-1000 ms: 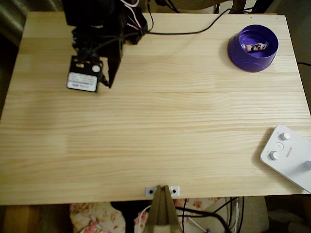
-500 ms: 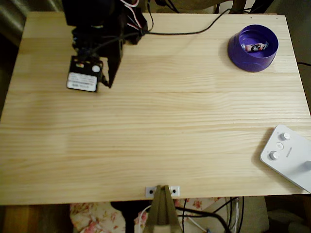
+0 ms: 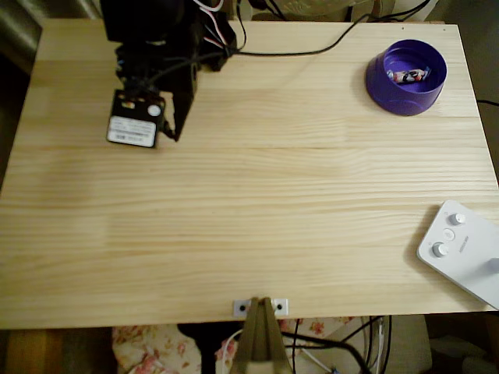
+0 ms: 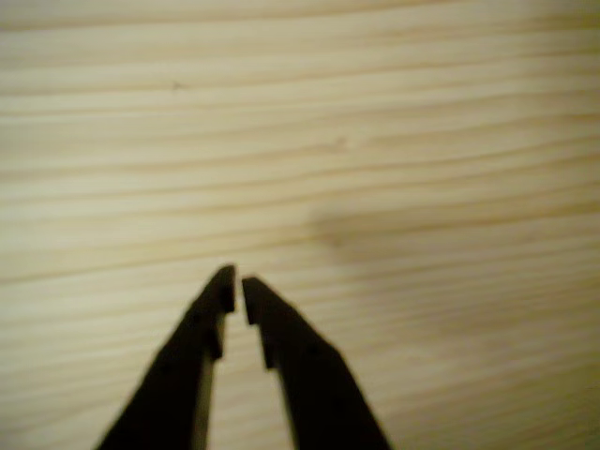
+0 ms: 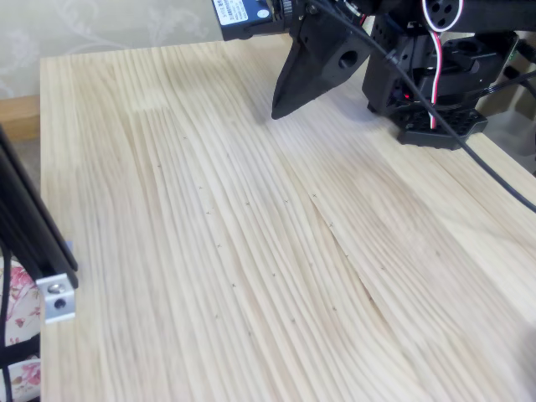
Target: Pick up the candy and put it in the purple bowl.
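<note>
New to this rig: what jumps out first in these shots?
The purple bowl at the top right of the overhead view catches the eye first, with the candy already lying inside it. Next is the black arm at the top left, its gripper poised over bare wood far from the bowl; the wrist view shows the fingertips nearly closed with nothing between them. A white device with round knobs sits at the lower right edge.

Bench (image 3: 257,195): pale, matt wood, marked by long straight grain. Purple bowl (image 3: 405,92): smooth plastic with a slight sheen. Candy (image 3: 408,75): wrapped in glossy film. Jaws of the gripper (image 4: 234,287): matt black plastic. White device (image 3: 460,253): smooth plastic. Bracket (image 5: 55,299) at the bench edge: bare metal.
</note>
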